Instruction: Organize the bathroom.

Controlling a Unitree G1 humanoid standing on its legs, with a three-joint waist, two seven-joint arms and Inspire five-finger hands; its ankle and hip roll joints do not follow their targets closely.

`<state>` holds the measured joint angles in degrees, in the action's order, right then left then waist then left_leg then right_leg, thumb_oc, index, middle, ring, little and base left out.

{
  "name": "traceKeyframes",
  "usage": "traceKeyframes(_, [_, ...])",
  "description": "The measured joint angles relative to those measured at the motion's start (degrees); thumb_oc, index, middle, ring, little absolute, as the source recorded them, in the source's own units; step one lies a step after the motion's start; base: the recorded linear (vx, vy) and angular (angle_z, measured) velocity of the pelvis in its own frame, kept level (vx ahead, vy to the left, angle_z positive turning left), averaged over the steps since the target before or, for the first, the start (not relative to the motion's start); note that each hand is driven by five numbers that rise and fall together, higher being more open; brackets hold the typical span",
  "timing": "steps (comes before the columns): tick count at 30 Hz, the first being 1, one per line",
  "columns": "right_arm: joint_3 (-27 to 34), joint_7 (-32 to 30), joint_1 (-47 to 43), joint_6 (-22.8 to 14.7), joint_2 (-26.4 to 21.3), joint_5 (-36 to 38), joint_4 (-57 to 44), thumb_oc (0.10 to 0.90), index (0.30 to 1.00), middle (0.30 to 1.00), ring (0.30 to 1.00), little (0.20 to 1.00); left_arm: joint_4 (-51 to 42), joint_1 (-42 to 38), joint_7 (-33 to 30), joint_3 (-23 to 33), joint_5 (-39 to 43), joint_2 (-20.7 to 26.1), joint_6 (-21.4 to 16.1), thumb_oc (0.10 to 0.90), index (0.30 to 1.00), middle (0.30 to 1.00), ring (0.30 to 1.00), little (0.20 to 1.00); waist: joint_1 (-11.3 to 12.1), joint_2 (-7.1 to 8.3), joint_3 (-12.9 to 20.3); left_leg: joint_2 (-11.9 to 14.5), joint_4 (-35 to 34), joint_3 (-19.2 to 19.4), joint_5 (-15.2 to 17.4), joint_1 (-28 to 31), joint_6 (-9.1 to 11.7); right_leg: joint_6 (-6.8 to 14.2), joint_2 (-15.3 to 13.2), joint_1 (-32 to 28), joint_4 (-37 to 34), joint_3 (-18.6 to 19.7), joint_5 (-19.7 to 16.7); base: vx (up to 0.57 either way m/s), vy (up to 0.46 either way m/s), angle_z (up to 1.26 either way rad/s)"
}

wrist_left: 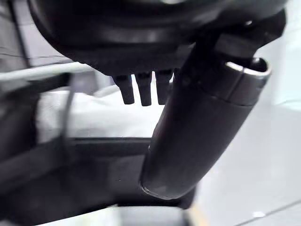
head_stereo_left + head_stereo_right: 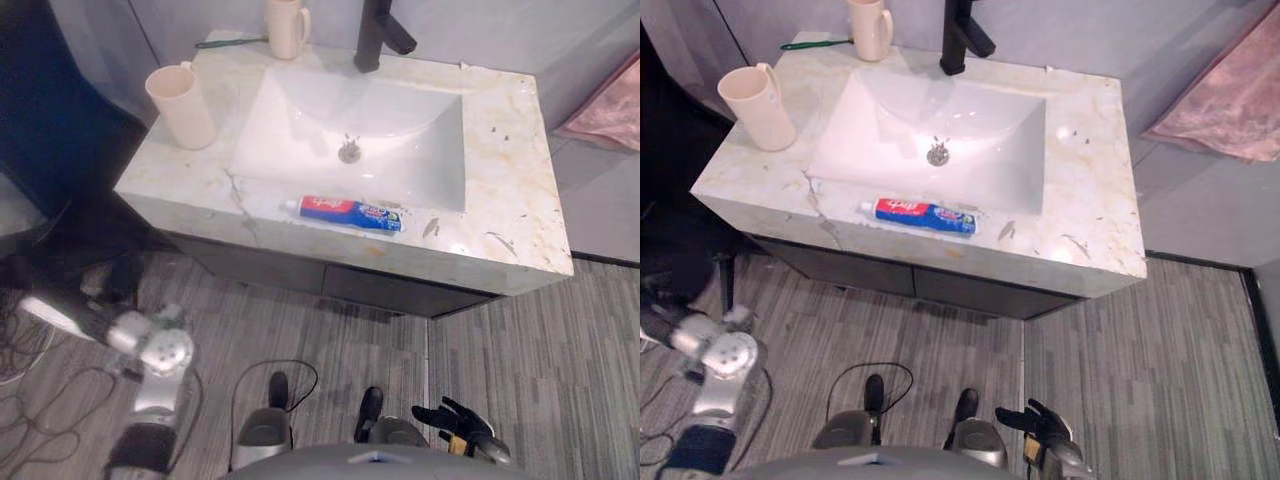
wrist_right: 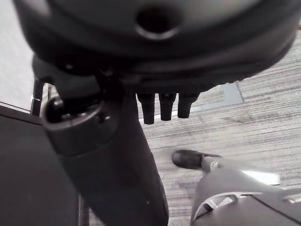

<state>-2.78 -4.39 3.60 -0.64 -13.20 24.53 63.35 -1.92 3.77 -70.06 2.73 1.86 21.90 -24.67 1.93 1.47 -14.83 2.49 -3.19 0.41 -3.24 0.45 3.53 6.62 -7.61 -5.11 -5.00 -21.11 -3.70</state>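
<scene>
Hanging low at our right side over the grey plank floor (image 2: pixel 500 340), our right hand (image 2: pixel 452 418) has its dark fingers loosely spread and grasps nothing; its wrist view shows the fingers (image 3: pixel 162 107) straight beside the thumb. Our left hand (image 1: pixel 197 122) shows in its own wrist view, fingers (image 1: pixel 141 89) straight and relaxed, with nothing in it. Further out, on the front edge of the marble tabletop (image 2: pixel 510 180), a toothpaste tube (image 2: pixel 350 213) lies flat, just before the white sink basin (image 2: pixel 420 160), cap toward our left. Left of the basin stands a cream cup (image 2: pixel 182 105) with a handle. At the back stand a second cream cup (image 2: pixel 287 27), a green toothbrush (image 2: pixel 225 43) lying beside it, and a black faucet (image 2: pixel 378 35). A pink towel (image 2: pixel 1230 100) hangs on the wall at far right.
</scene>
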Motion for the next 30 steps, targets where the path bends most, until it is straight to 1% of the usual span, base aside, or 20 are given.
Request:
traceKeyframes(1, [0.0, 0.0, 0.0, 0.0, 0.0, 0.0, 0.2, 0.800, 0.900, 0.900, 0.900, 0.900, -3.1, -0.1, -0.5, 0.6, -3.1, 0.7, 0.0, 0.800, 0.900, 0.900, 0.900, 0.900, 0.3, -0.13, 0.0, 0.0, 0.0, -0.1, 0.0, 0.0, 0.0, 0.0, 0.0, -0.1, 0.0, -0.1, 0.0, 0.00, -0.032, 0.11])
traceKeyframes(2, [0.0, 0.1, 0.2, 0.1, 0.0, -0.1, 1.5, 0.800, 0.900, 0.900, 0.900, 0.900, -7.2, -1.1, -0.7, 0.6, -7.6, 2.1, -0.2, 0.800, 0.900, 0.900, 0.900, 0.900, 1.1, -0.32, 0.0, 0.0, 0.0, -0.2, 0.0, 0.0, 0.0, 0.0, 0.0, -0.2, 0.0, -0.2, 0.0, 0.00, -0.020, 0.07])
traceKeyframes(4, [-0.1, 0.4, 0.0, 0.1, -0.1, -0.2, 2.5, 0.800, 0.900, 0.900, 0.900, 0.900, -10.4, -3.3, 0.1, -0.1, -12.8, 3.6, 0.0, 0.800, 0.900, 0.900, 0.900, 0.900, 1.2, -0.52, 0.1, -0.1, 0.1, -0.4, 0.0, 0.3, 0.0, 0.0, 0.0, -0.5, 0.0, -0.4, 0.0, 0.01, -0.027, 0.05])
traceKeyframes(5, [-0.2, 0.4, 0.0, 0.1, -0.1, -0.7, 2.4, 0.800, 0.900, 0.900, 0.900, 0.900, -11.0, -4.2, 1.0, -0.3, -14.1, 3.9, 0.3, 0.800, 0.900, 0.900, 0.900, 0.900, 1.2, -0.51, 0.1, -0.1, 0.1, -0.4, 0.0, 0.3, 0.0, 0.0, 0.0, -0.6, 0.0, -0.4, 0.0, 0.00, 0.000, 0.00])
traceKeyframes(6, [-0.2, 0.6, 0.0, 0.0, -0.1, -1.2, 2.8, 0.800, 0.900, 0.900, 0.900, 0.900, -11.9, -6.1, 2.9, -1.5, -15.2, 4.4, 1.4, 0.800, 0.900, 0.900, 0.900, 0.900, 1.1, -0.50, 0.1, -0.1, 0.1, -0.4, 0.0, 0.6, 0.0, 0.0, 0.0, -0.8, 0.0, -0.4, 0.1, 0.00, -0.006, -0.04])
traceKeyframes(7, [-0.2, 0.8, -0.1, 0.0, -0.1, -1.2, 2.9, 0.800, 0.900, 0.900, 0.900, 0.900, -11.9, -8.1, 6.1, -3.3, -16.1, 5.3, 2.6, 0.800, 0.900, 0.900, 0.900, 0.900, 0.9, -0.49, 0.2, 0.0, 0.0, -0.2, 0.0, 1.0, 0.0, 0.0, 0.0, -1.1, 0.0, -0.1, 0.1, 0.00, -0.003, -0.07])
traceKeyframes(8, [-0.2, 1.0, -0.3, 0.0, -0.1, -1.2, 2.9, 0.800, 0.900, 0.900, 0.900, 0.900, -12.0, -8.9, 7.8, -4.4, -16.1, 5.8, 3.3, 0.800, 0.900, 0.900, 0.900, 0.900, 0.8, -0.51, 0.3, 0.0, 0.0, 0.0, 0.0, 1.1, 0.0, 0.0, 0.0, -1.1, 0.0, 0.1, 0.1, 0.00, 0.001, -0.13])
traceKeyframes(11, [-0.6, 1.3, -1.4, 0.1, -0.1, -1.3, 3.6, 0.800, 0.900, 0.900, 0.900, 0.900, -12.1, -12.2, 16.2, -9.4, -16.2, 8.7, 7.8, 0.800, 0.900, 0.900, 0.900, 0.900, 0.2, -0.55, 0.4, 0.1, 0.1, 0.6, 0.0, 1.5, 0.0, 0.0, 0.1, -1.0, 0.0, 1.1, 0.0, 0.00, 0.011, -0.11])
traceKeyframes(12, [-0.7, 1.3, -2.0, 0.1, -0.1, -1.3, 4.0, 0.800, 0.900, 0.900, 0.900, 0.900, -12.1, -13.3, 20.6, -12.0, -16.9, 10.6, 9.6, 0.800, 0.900, 0.900, 0.900, 0.900, -0.4, -0.67, 0.6, 0.1, 0.0, 0.8, 0.0, 1.6, 0.0, 0.0, 0.1, -1.1, 0.0, 1.3, 0.0, -0.02, 0.017, -0.11])
traceKeyframes(13, [-0.9, 1.3, -2.4, 0.1, -0.1, -1.5, 4.2, 0.800, 0.900, 0.900, 0.900, 0.900, -12.2, -13.5, 22.8, -12.7, -17.3, 11.3, 10.3, 0.800, 0.900, 0.900, 0.900, 0.900, -0.9, -0.75, 0.6, 0.1, -0.1, 1.0, 0.0, 1.9, 0.0, 0.0, 0.1, -1.1, 0.0, 1.6, 0.0, -0.02, 0.020, -0.17])
traceKeyframes(14, [-1.0, 1.3, -2.6, 0.1, -0.2, -1.7, 4.4, 0.800, 0.900, 0.900, 0.900, 0.900, -12.1, -15.1, 25.9, -15.0, -17.3, 13.3, 11.7, 0.800, 0.900, 0.900, 0.900, 0.900, -1.1, -0.92, 0.8, 0.1, -0.1, 1.5, 0.1, 2.0, 0.1, 0.0, 0.1, -1.0, 0.0, 2.1, -0.1, -0.01, 0.016, -0.15])
traceKeyframes(16, [-1.2, 1.3, -2.7, 0.2, -0.3, -1.7, 4.6, 0.800, 0.900, 0.900, 0.900, 0.900, -12.4, -15.3, 30.4, -15.5, -18.4, 14.0, 11.7, 0.800, 0.900, 0.900, 0.900, 0.900, -2.3, -1.63, 1.4, 0.1, -0.1, 1.7, 0.2, 2.3, 0.2, -0.1, 0.1, -1.0, 0.0, 2.5, -0.1, -0.02, 0.027, -0.13])
traceKeyframes(17, [-1.2, 1.3, -2.7, 0.3, -0.4, -1.8, 4.6, 0.800, 0.900, 0.900, 0.900, 0.900, -12.7, -15.5, 31.4, -15.7, -18.2, 14.2, 11.7, 0.800, 0.900, 0.900, 0.900, 0.900, -2.5, -1.85, 1.5, 0.1, -0.1, 1.9, 0.2, 2.3, 0.2, -0.1, 0.1, -1.0, 0.0, 2.7, -0.1, -0.03, 0.036, -0.10])
traceKeyframes(19, [-1.2, 1.2, -2.7, 0.4, -0.9, -1.8, 4.7, 0.800, 0.900, 0.900, 0.900, 0.900, -14.5, -15.6, 35.0, -15.7, -18.2, 14.3, 11.4, 0.800, 0.900, 0.900, 0.900, 0.900, -2.5, -2.55, 2.1, 0.2, -0.1, 2.0, 0.2, 2.4, 0.2, -0.2, 0.1, -1.0, 0.0, 2.7, -0.2, -0.01, 0.013, -0.03])
traceKeyframes(20, [-1.3, 1.2, -2.9, 0.6, -1.4, -2.5, 5.3, 0.800, 0.900, 0.900, 0.900, 0.900, -15.7, -15.6, 37.9, -15.7, -18.2, 15.0, 11.1, 0.800, 0.900, 0.900, 0.900, 0.900, -2.3, -3.13, 2.6, 0.2, -0.1, 2.0, 0.2, 2.5, 0.2, -0.2, 0.1, -1.0, 0.0, 2.8, -0.2, 0.00, 0.000, 0.00])
traceKeyframes(25, [-1.4, 1.1, -3.5, 1.4, -2.3, -3.7, 6.4, 0.800, 0.900, 0.900, 0.900, 0.900, -16.6, -15.7, 44.2, -16.5, -17.7, 15.6, 11.3, 0.800, 0.900, 0.900, 0.900, 0.900, -2.0, -4.64, 4.7, 0.2, -0.4, 1.9, 0.2, 3.1, 0.2, -0.2, 0.1, -1.5, -0.1, 2.8, -0.2, -0.01, 0.005, 0.00])
traceKeyframes(26, [-1.4, 1.0, -3.7, 1.5, -2.4, -3.7, 6.7, 0.800, 0.900, 0.900, 0.900, 0.900, -16.6, -15.9, 45.3, -17.0, -17.0, 16.9, 11.7, 0.800, 0.900, 0.900, 0.900, 0.900, -2.0, -4.74, 4.9, 0.2, -0.5, 1.9, 0.2, 3.1, 0.3, -0.2, 0.1, -1.5, -0.1, 2.8, -0.2, 0.00, 0.000, 0.00])
traceKeyframes(27, [-1.5, 0.5, -3.9, 1.7, -2.4, -3.7, 6.8, 0.800, 0.900, 0.900, 0.900, 0.900, -16.6, -16.4, 48.5, -17.8, -16.3, 19.6, 12.6, 0.800, 0.900, 0.900, 0.900, 0.900, -2.0, -4.91, 5.3, 0.2, -0.5, 1.9, 0.2, 3.1, 0.3, -0.1, 0.1, -1.5, -0.1, 2.8, -0.2, 0.00, 0.000, 0.00])
traceKeyframes(29, [-1.4, 0.1, -3.8, 1.8, -2.4, -3.7, 6.8, 0.800, 0.900, 0.900, 0.900, 0.900, -16.6, -16.4, 52.2, -17.9, -15.0, 20.8, 13.5, 0.800, 0.900, 0.900, 0.900, 0.900, -2.0, -5.05, 5.6, 0.2, -0.6, 1.9, 0.2, 3.1, 0.3, 0.1, 0.1, -1.3, -0.1, 2.9, -0.1, 0.00, 0.000, 0.00])
traceKeyframes(30, [-1.4, 0.0, -3.8, 2.4, -2.5, -3.8, 6.8, 0.800, 0.900, 0.900, 0.900, 0.900, -16.5, -16.4, 55.8, -18.0, -14.6, 21.4, 14.8, 0.800, 0.900, 0.900, 0.900, 0.900, -2.0, -5.17, 5.8, 0.2, -1.0, 2.0, 0.1, 3.1, 0.3, 0.2, 0.1, -1.2, -0.1, 3.0, -0.1, 0.00, 0.000, 0.00])
